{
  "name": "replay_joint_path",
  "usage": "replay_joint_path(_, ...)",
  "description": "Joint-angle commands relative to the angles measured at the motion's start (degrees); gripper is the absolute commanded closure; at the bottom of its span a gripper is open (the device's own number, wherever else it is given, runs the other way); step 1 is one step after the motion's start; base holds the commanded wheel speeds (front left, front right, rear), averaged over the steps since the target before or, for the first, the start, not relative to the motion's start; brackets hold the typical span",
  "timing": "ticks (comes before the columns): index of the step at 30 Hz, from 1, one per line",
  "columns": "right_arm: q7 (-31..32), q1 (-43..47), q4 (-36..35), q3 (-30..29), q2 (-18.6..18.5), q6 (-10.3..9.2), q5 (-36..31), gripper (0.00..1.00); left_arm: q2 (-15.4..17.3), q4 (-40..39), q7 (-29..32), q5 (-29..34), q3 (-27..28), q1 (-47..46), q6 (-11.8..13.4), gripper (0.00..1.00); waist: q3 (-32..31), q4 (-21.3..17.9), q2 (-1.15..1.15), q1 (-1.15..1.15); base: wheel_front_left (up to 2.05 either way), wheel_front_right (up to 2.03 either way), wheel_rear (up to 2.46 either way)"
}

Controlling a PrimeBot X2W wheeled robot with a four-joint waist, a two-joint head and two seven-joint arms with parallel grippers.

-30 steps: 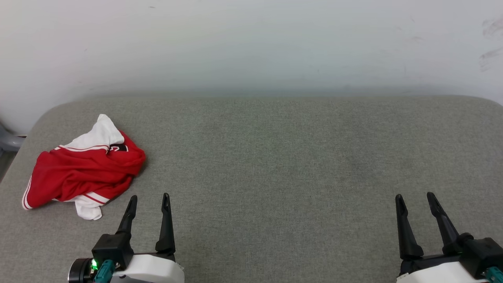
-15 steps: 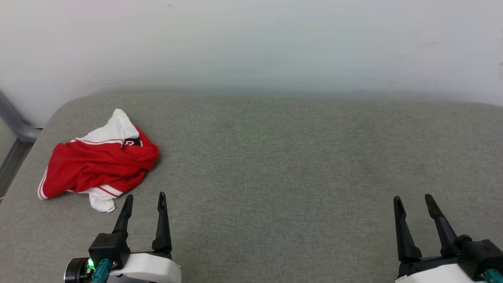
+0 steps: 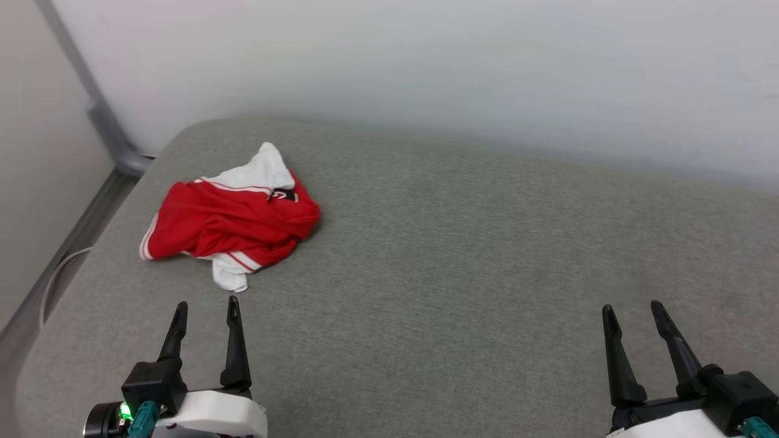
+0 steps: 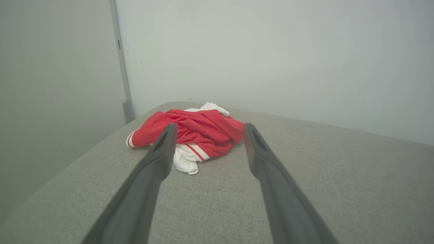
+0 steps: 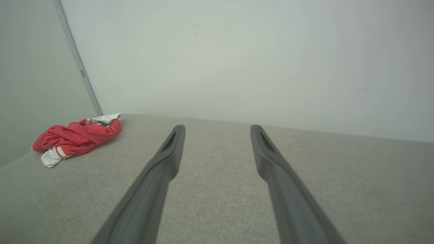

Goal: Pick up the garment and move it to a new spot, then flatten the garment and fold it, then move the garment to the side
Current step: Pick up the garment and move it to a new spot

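A: Near the far left corner of the grey cushion (image 3: pixel 456 274), what lies there?
B: The garment (image 3: pixel 231 222), crumpled in a heap, red with white sleeve parts showing.
A: And the grippers?
B: Left gripper (image 3: pixel 207 302) points at it from just short, fingers spread wide, holding nothing. Right gripper (image 3: pixel 632 306) is well apart to the right, equally spread and empty

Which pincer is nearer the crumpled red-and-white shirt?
The left pincer: the crumpled red-and-white soft-fabric T-shirt lies just beyond its fingertips; the right pincer sits far across the grey cushion.
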Motion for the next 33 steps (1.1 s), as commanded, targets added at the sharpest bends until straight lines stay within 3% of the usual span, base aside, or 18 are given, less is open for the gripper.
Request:
replay_joint_path(1, -0.2, 0.3, -0.2, 0.3, 0.0, -0.02, -0.3, 0.0, -0.1, -0.2, -0.2, 0.1, 0.5, 0.2, 0.2, 0.0, 0.2, 2.8, 0.0, 0.0, 0.0, 0.0, 0.0)
replay_joint_path(17, -0.2, -0.5, -0.4, 1.5, 0.0, -0.03, -1.2, 0.0, -0.1, -0.6, -0.2, -0.3, 2.6, 0.6, 0.3, 0.0, 1.0, 10.7, 0.0, 0.0, 0.0, 0.0, 0.0)
replay_joint_path(28, -0.2, -0.7, -0.4, 1.9, 0.0, -0.03, -1.2, 0.0, -0.1, -0.3, -0.2, -0.5, 4.1, -0.4, -0.4, 0.0, 1.1, 10.2, 0.0, 0.0, 0.0, 0.0, 0.0)
replay_joint_path(33, -0.2, -1.6, -1.3, 1.9, 0.0, -0.03, -2.0, 0.0, 1.1, -0.3, -0.2, 0.4, 6.7, -5.5, -3.7, 0.0, 2.7, 8.8, 0.0, 0.0, 0.0, 0.0, 0.0)
